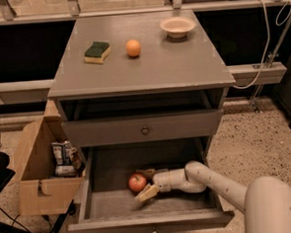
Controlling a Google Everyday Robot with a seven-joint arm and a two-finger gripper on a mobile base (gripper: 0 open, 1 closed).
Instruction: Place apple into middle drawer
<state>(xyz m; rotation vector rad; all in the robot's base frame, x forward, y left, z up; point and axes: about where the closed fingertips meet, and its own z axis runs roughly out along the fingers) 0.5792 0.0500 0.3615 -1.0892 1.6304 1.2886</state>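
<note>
Hand low inside the middle drawer, apple at its tips.

Reaches in from the right, just above the grey floor, with fingers parted: a pale one toward the front lip, a darker one toward the back. Frames the red apple, which sits on the floor just left of the hand, between the tips; cannot tell whether touching. Directly above the hand, a shut drawer front with a small dark knob. Higher still, on the counter: a green-and-yellow sponge up and left, an orange fruit straight up, a pale bowl up and right. Well to the left, an open cardboard box holding packets.
</note>
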